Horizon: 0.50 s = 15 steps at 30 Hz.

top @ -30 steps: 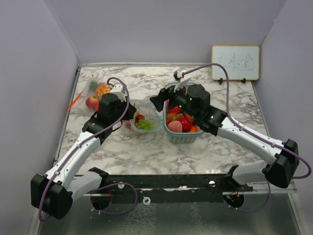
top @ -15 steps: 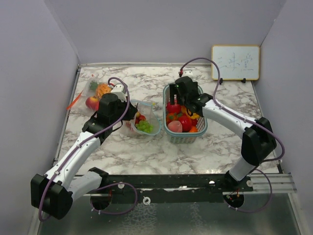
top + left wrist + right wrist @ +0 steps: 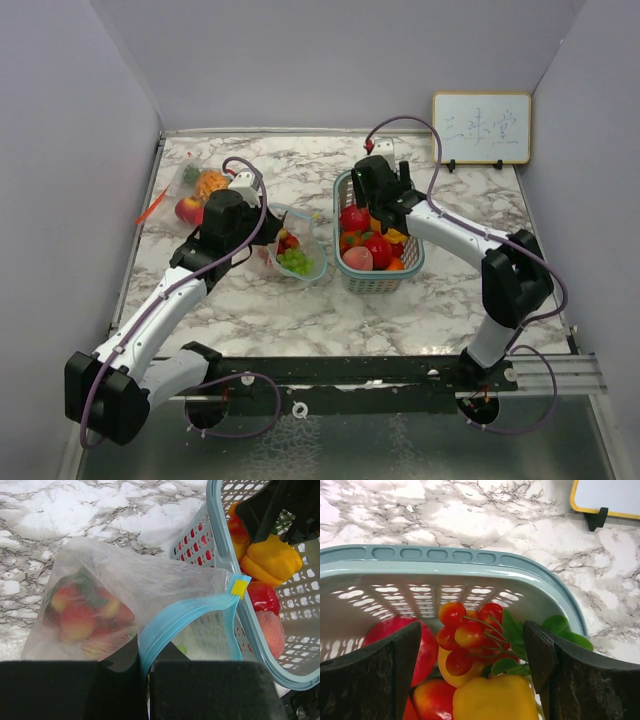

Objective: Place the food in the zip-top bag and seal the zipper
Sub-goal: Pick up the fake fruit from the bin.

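The clear zip-top bag [image 3: 296, 250] with a blue zipper rim [image 3: 185, 617] lies open left of the teal basket [image 3: 378, 282]. It holds green grapes [image 3: 295, 259] and reddish fruit [image 3: 80, 620]. My left gripper [image 3: 262, 228] is shut on the bag's rim, seen in the left wrist view [image 3: 145, 662]. My right gripper [image 3: 372, 203] is open and low inside the basket's far end. Its fingers straddle a cherry cluster [image 3: 467, 632] above a yellow pepper [image 3: 495, 700], with a red fruit [image 3: 427, 650] on the left and green leaves [image 3: 560, 627] on the right.
The basket rim [image 3: 445, 562] is just beyond my right fingers and close to the bag's mouth [image 3: 220, 540]. A second bag with food [image 3: 198, 184] and a red fruit [image 3: 187, 210] lie far left. A whiteboard [image 3: 481, 128] stands at the back right. Walls close the sides.
My right arm swung from the basket's left side to its far end and lowered the open gripper into the basket. My left gripper stayed on the bag.
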{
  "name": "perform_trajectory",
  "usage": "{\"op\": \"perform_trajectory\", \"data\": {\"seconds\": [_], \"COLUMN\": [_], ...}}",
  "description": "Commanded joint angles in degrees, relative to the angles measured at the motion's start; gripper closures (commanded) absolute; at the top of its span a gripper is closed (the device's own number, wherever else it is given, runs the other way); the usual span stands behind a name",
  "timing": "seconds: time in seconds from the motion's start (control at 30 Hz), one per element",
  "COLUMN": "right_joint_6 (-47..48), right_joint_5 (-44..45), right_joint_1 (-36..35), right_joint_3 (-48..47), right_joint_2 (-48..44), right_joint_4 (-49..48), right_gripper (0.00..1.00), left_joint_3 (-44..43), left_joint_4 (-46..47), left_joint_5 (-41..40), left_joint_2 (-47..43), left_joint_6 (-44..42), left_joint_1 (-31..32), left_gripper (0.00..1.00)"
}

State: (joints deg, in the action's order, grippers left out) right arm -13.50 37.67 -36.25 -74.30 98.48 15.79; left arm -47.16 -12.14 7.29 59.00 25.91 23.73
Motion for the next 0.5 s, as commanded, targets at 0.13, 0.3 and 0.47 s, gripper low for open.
{"op": "perform_trajectory", "data": {"seconds": [0.13,0.3,0.47], "right_joint_6": [0.38,-0.42,0.78], "right_joint_5": [1.79,4.71,4.30], "right_joint_1": [0.30,0.30,0.30], "right_joint_3": [1.08,2.30,3.53], "right_joint_2": [4.59,5.79,3.73], "right_joint_4": [-0.94,0.28,-2.18], "right_gripper": [0.18,0.29,0.61], "left_joint_3": [-2.57,-2.91,-3.16], "left_joint_4": [0.53,0.78,0.54], "left_joint_5": [1.94,1.85,2.36], "left_joint_2": [1.36,1.96,2.69], "left_joint_6": [-1.84,-2.13,-2.03], "left_joint_1": [0.00,0.00,0.00], "left_gripper": [1.00,1.00,1.00]}}
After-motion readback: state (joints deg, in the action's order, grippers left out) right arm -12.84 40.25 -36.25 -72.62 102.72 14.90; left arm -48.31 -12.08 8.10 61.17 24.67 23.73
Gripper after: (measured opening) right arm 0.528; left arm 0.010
